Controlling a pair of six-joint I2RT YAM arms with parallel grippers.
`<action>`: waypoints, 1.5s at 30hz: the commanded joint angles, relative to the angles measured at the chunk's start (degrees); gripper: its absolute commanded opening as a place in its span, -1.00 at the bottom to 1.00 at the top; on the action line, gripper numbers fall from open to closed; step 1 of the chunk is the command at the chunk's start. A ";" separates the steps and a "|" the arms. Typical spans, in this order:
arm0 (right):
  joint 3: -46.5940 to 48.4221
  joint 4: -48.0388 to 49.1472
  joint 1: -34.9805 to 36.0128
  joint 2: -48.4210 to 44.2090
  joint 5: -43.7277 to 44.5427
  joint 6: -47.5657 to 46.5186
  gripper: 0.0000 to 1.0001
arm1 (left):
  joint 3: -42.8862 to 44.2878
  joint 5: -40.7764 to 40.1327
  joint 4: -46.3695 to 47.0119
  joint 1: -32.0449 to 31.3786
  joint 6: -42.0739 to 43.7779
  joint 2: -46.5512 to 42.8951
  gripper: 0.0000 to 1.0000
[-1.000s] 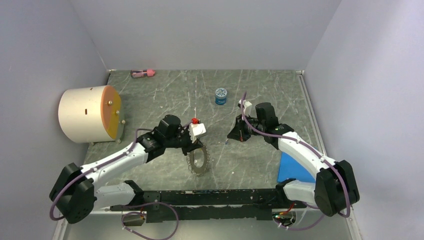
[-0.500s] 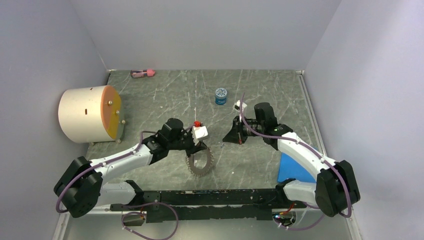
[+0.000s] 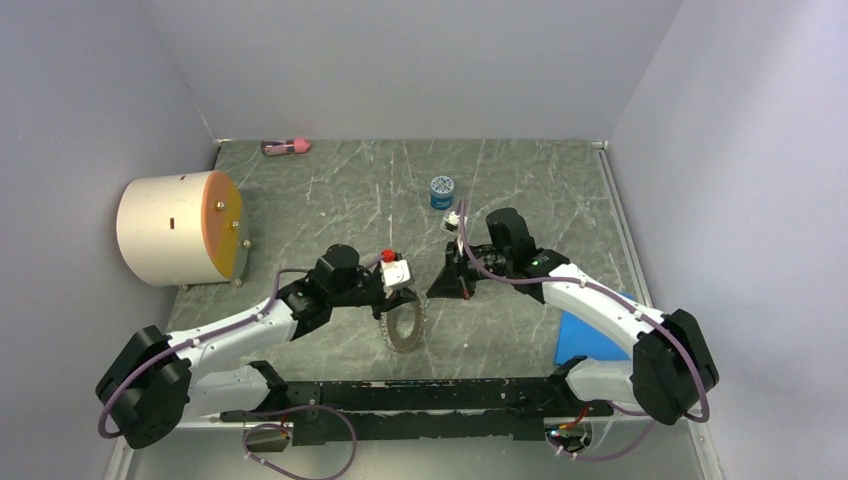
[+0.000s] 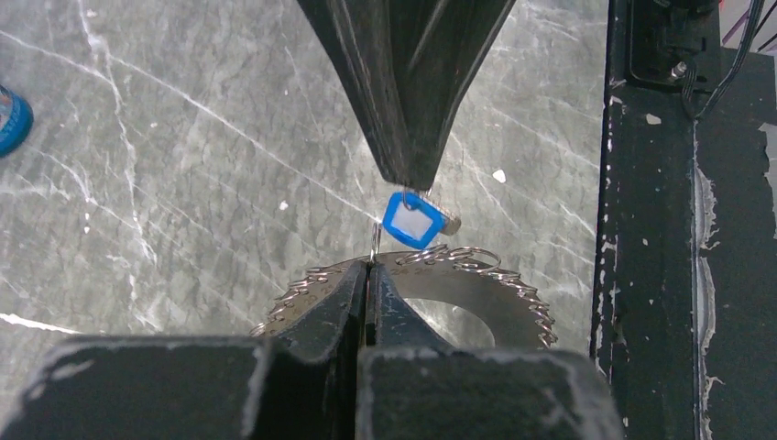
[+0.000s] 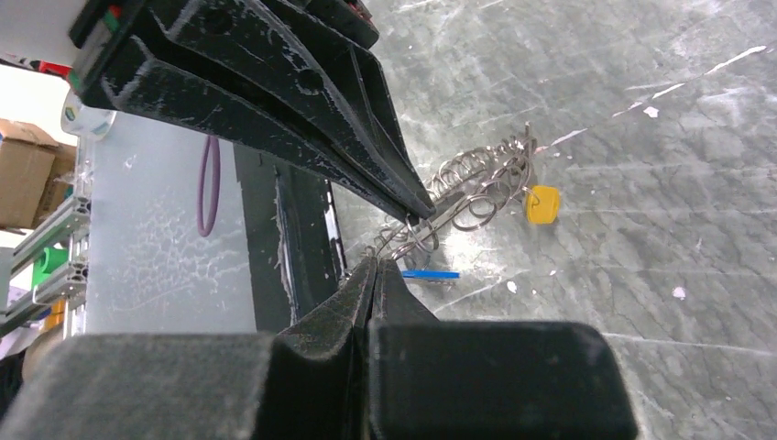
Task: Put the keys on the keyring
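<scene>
The blue key (image 4: 415,221) hangs at the very tip of my right gripper (image 4: 413,181), whose fingers are pressed together, on the key's upper edge as far as I can judge. From the right wrist I see the key only edge-on, a thin blue line running off to the right of the fingertips, so its long axis lies across the fingers, not along them. Just under it, almost touching, is the coiled rim of the keyring (image 4: 518,291). My left gripper (image 4: 369,272) is clamped tight on that rim, with a thin wire end poking up past its tips toward the key. So the key sits straight ahead of the left fingertips and close in, and the right arm is the one carrying it. The yellow key (image 5: 542,203) lies farther out beyond both tips, by the far end of the coils. It looks hooked to them by a small loop, but I cannot be sure. I judge the coming move is to feed the blue key's hole onto that wire end, which calls for lining the two tips up very finely.
</scene>
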 commanded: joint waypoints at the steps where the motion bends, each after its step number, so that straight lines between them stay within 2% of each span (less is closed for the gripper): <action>1: 3.07 0.64 0.99 0.59 0.30 -2.63 -1.00 | -0.33 0.28 4.56 -0.64 -0.59 -1.95 -0.95; 12: 4.35 -0.73 3.44 1.55 4.08 -3.78 -1.00 | -0.13 -0.53 3.11 -1.73 -0.38 -2.94 -0.95; 28: 3.66 -2.47 3.34 0.80 12.00 -2.87 -1.00 | -0.73 -1.42 3.33 -2.49 -0.53 -4.25 -0.95; 45: 1.46 1.44 1.20 1.48 7.79 -0.85 -1.00 | -3.01 -1.35 8.09 -2.54 -1.81 -5.56 -0.95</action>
